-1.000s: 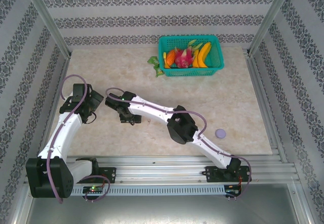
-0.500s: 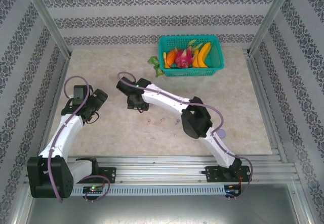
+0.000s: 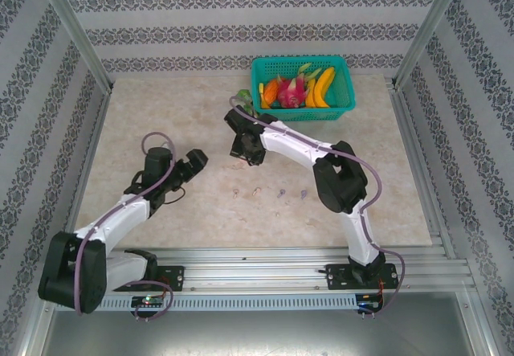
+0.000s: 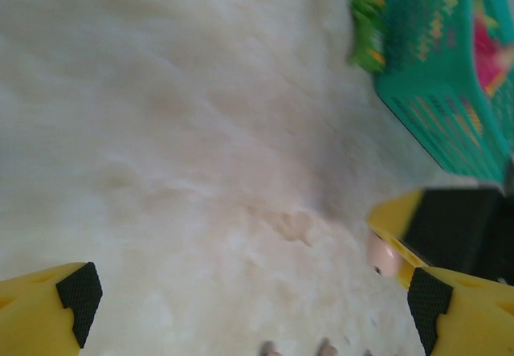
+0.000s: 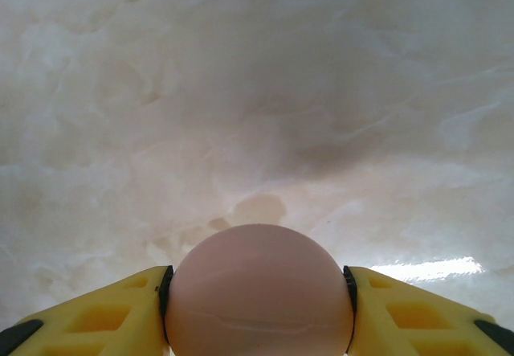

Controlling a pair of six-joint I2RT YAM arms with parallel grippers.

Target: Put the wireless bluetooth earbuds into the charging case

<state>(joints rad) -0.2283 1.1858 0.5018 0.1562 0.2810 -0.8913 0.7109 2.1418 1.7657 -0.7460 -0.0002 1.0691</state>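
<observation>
Above the beige marble table, your right pincer grips the round pale-pink case; hold it up, left pincer gapes open.

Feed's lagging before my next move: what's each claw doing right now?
Left claw: open, empty.
Right claw: closed on a round pale pink case.

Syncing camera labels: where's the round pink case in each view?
Top external: tucked under the right gripper, left of centre, down-left of the teal basket; too small to make out.
Left wrist: pink case near the right edge, lower half, against a yellow finger of the right gripper.
Right wrist: bottom centre, clamped between both fingers.
Shared landmark: teal basket for top and left wrist; marble table throughout.
</observation>
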